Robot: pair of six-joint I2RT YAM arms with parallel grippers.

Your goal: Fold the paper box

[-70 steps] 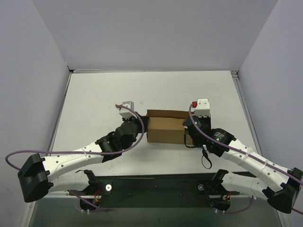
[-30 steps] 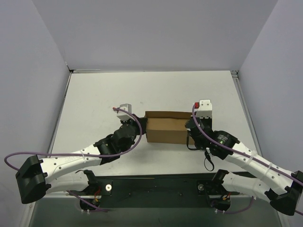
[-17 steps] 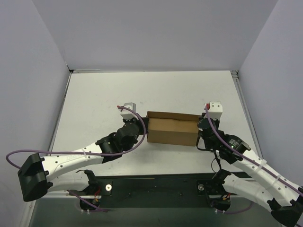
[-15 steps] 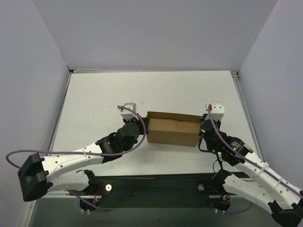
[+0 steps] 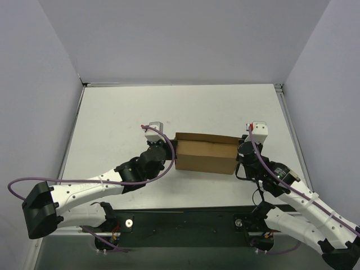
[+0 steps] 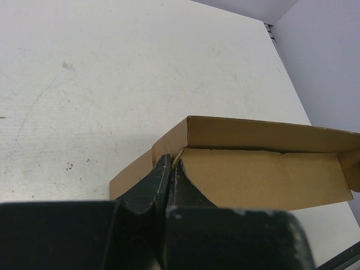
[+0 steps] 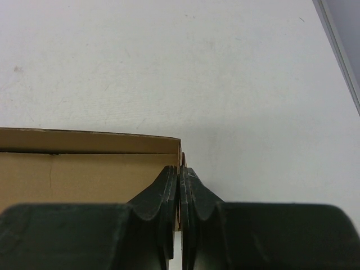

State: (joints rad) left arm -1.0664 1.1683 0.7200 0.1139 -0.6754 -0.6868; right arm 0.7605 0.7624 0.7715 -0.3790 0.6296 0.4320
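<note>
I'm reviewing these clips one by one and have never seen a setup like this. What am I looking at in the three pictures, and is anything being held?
The machine is two robot arms, the left arm and the right arm, bolted at the near edge of a white table. Between them lies a brown paper box, folded up into a shallow box shape. The wide picture comes from a fixed camera above and behind the arms. The other two come from small cameras on the wrists. The dark shapes at the bottom of those are the left gripper and the right gripper. Each is shut, pinching one end of the box.
</note>
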